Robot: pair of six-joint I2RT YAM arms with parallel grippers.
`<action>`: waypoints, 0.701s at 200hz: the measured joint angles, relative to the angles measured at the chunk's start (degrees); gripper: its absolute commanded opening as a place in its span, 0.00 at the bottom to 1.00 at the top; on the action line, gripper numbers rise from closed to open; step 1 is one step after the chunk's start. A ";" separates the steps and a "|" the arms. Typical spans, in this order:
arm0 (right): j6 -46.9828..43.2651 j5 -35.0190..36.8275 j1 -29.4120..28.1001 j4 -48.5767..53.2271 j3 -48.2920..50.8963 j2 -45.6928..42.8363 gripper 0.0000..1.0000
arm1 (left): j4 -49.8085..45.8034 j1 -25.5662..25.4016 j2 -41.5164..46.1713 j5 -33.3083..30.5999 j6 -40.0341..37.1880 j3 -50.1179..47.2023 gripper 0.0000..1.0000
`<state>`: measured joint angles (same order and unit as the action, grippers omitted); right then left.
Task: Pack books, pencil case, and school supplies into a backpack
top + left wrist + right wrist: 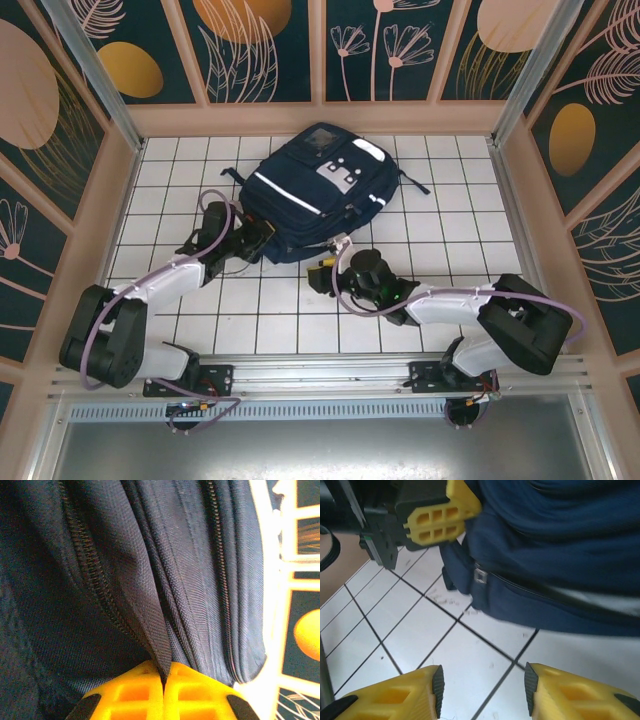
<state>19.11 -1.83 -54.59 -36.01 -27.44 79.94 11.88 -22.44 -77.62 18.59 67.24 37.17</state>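
Nearest you, your right gripper (482,685) hangs over the white tiled table (420,645) with its yellow jaws apart, holding nothing. It faces what looks like a small metal zipper pull (480,574) on the near edge of the large navy blue fabric backpack (310,195). Your left gripper (164,680) is pinched tight on a fold of that fabric beside a zipper track, probably to brace the bag while the zipper runs. The backpack lies flat toward the table's far middle.

White tiled table (270,312), floral walls (262,52)
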 measured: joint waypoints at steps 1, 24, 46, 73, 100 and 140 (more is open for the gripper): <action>-0.13 0.11 -0.02 -0.09 -0.02 0.00 0.47 | 0.09 -0.15 0.07 -0.04 0.11 0.00 0.00; -4.20 3.67 -0.28 -1.66 -0.26 0.00 0.49 | 3.54 -3.96 0.63 -0.59 3.63 0.00 0.00; -5.99 6.82 -0.35 -2.64 0.24 0.00 0.51 | 5.64 -6.27 0.42 -1.14 6.05 0.00 0.00; -6.93 10.27 -0.26 -2.78 0.44 0.13 0.48 | 7.48 -8.26 -0.76 -2.12 7.98 0.02 0.00; -7.10 12.96 0.00 -2.58 0.37 1.84 0.35 | 8.07 -9.64 -1.90 -2.58 8.74 0.55 0.00; -6.78 13.18 2.49 -1.01 -0.39 2.95 0.00 | 8.04 -9.94 -2.05 -2.64 8.92 1.42 0.00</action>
<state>12.34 11.35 -52.10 -37.01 -27.83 82.89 19.92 -32.38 -79.68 15.94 76.16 38.59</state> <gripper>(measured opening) 0.044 0.064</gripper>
